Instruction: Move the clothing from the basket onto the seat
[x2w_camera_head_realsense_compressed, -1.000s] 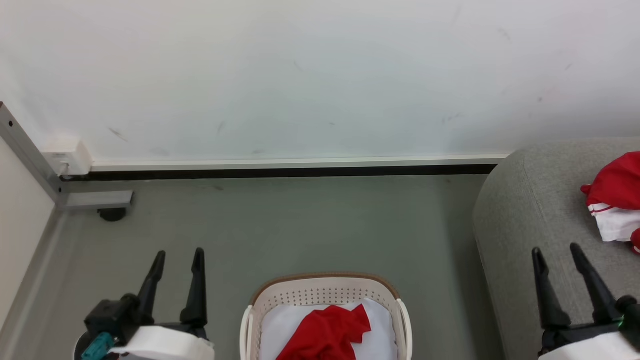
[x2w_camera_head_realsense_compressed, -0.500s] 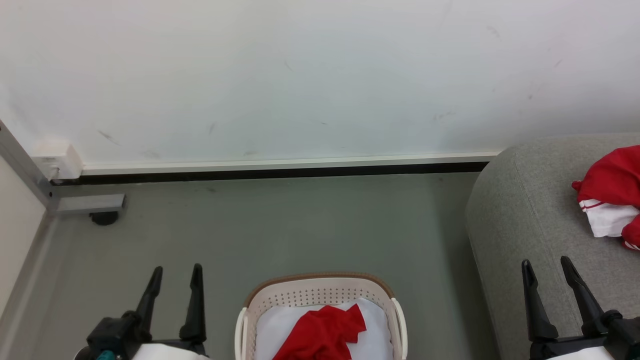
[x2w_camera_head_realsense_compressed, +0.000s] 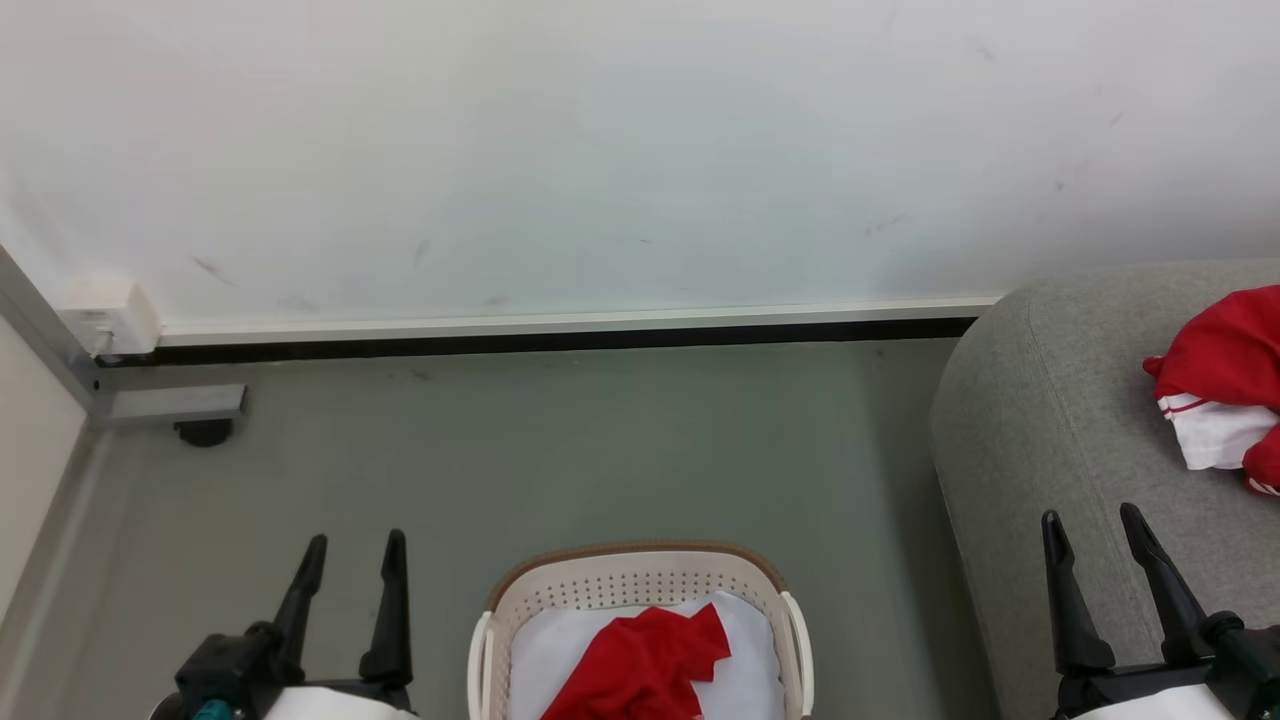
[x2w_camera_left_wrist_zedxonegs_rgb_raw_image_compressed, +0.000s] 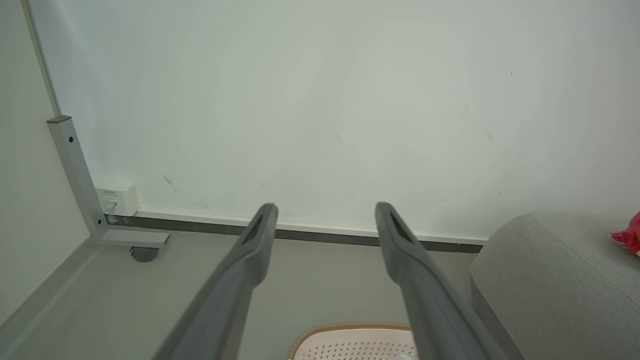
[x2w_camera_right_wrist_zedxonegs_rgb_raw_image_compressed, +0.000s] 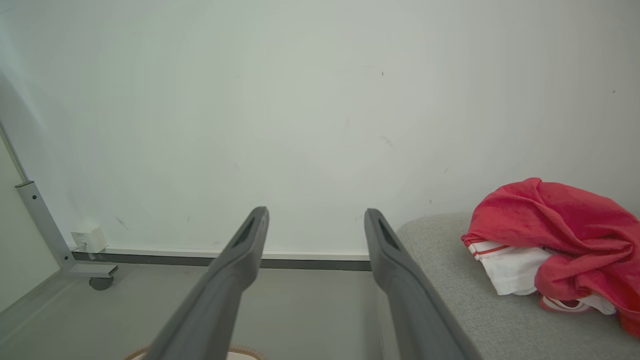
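Clothing (x2w_camera_head_realsense_compressed: 640, 665) in basket (x2w_camera_head_realsense_compressed: 640, 553); left end effector (x2w_camera_head_realsense_compressed: 357, 540), right end effector (x2w_camera_head_realsense_compressed: 1090, 512) wide-spread.

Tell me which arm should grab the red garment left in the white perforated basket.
Left, probably. The left gripper stands open beside the white perforated plastic basket, nearer the red fabric garment than the right gripper, open by the light grey upholstered sofa.

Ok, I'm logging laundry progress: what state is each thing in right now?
Basket: upright on floor, not yet emptied.
Basket garment: crumpled on the liner.
Sofa garment: bunched on the sofa.
Left pincer: open, empty.
Right pincer: open, empty.
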